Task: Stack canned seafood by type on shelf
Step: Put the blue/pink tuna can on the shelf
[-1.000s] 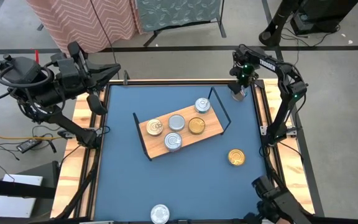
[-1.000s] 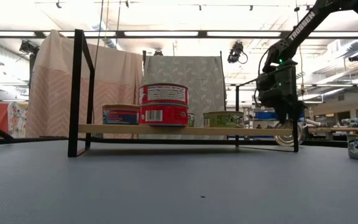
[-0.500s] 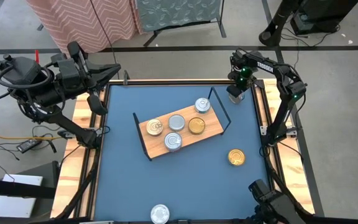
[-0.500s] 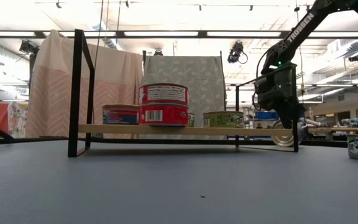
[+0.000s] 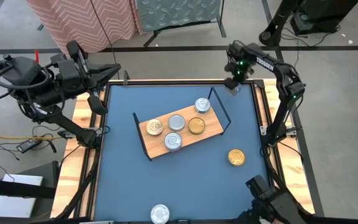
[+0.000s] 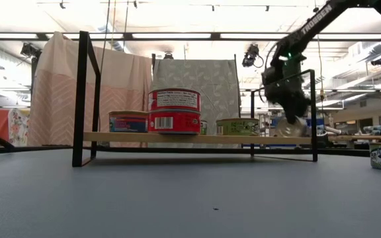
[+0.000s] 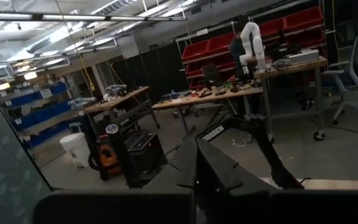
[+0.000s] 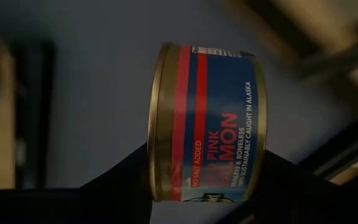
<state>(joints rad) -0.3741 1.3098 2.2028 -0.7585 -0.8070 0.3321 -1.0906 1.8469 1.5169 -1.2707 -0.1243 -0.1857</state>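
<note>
Right gripper [image 5: 232, 85] grips salmon can [image 8: 207, 121], upper right of the high view.
Six cans sit on shelf [image 5: 211, 131]; gold can [image 5: 235, 157] lower right and silver can [image 5: 160, 213] at bottom edge still loose. Left gripper [image 5: 112, 70] closed, parked upper left.

You get even, bright overhead light in the high view, with soft shadows under the shelf [image 5: 180, 132] on the blue table [image 5: 123, 180]. In the low view the ceiling strip lights [image 6: 177, 36] glare white and backlight the cans, and the near tabletop looks dull. Your left wrist view is dim, with the near fingers [image 7: 207, 168] dark and soft. In your right wrist view the salmon can [image 8: 207, 121] is sharp, but everything behind it smears into blur.
</note>
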